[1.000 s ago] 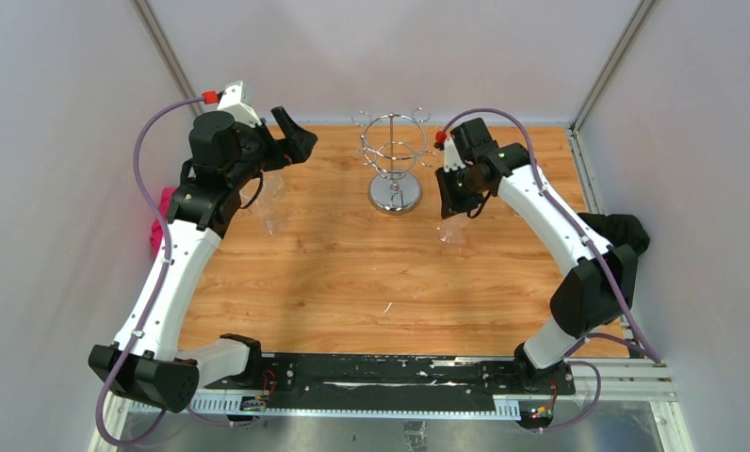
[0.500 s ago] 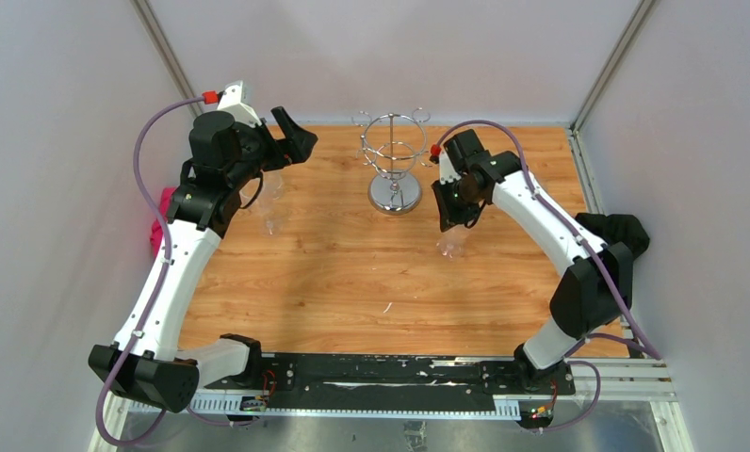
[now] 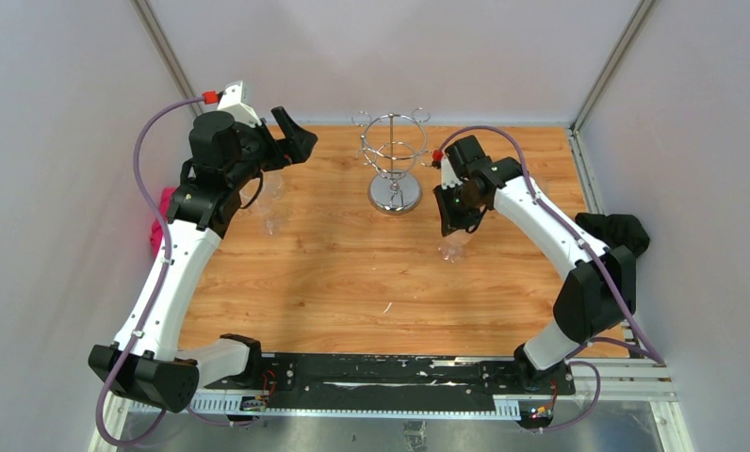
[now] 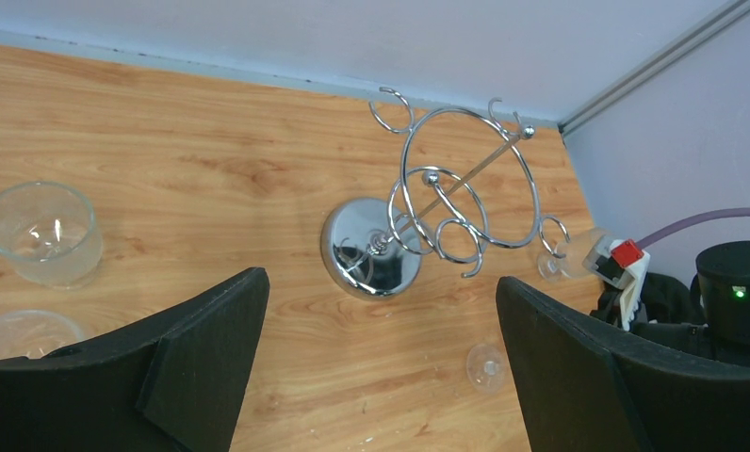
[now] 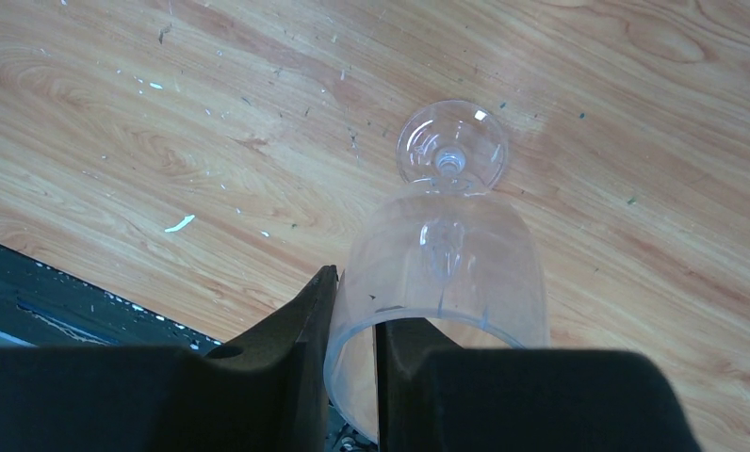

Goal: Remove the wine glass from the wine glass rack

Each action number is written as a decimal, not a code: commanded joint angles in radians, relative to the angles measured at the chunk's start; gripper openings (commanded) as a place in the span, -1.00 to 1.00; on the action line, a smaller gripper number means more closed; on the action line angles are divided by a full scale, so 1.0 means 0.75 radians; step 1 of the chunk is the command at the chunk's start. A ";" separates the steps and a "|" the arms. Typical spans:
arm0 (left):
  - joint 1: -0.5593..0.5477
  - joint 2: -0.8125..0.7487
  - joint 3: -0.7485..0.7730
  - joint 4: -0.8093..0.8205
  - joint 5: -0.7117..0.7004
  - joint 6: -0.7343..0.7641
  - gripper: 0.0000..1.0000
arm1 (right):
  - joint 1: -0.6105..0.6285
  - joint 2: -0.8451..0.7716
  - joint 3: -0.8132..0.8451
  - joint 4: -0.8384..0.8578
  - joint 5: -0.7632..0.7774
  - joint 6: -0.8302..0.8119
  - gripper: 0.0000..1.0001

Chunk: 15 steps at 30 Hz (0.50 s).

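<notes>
We've got the wine glass (image 5: pixel 442 250) off the wine glass rack (image 3: pixel 395 169) already: it hangs just right of the rack & a bit nearer the arm bases, foot toward the counter (image 3: pixel 334 273), rim wall pinched in the nearly closed right end effector (image 5: pixel 357 311). What's left, we judge, is setting it down & letting go; can't tell if the foot touches the wood. Left end effector (image 4: pixel 381 287) hovers left of the rack, spread wide, holding nothing.

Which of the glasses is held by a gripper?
The wine glass right of the rack, its rim pinched by the right gripper; the other three glasses sit ungripped.
</notes>
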 commanded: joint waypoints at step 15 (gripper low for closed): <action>-0.005 -0.024 -0.013 0.003 0.007 0.002 0.93 | 0.022 -0.046 -0.047 0.024 -0.007 0.044 -1.00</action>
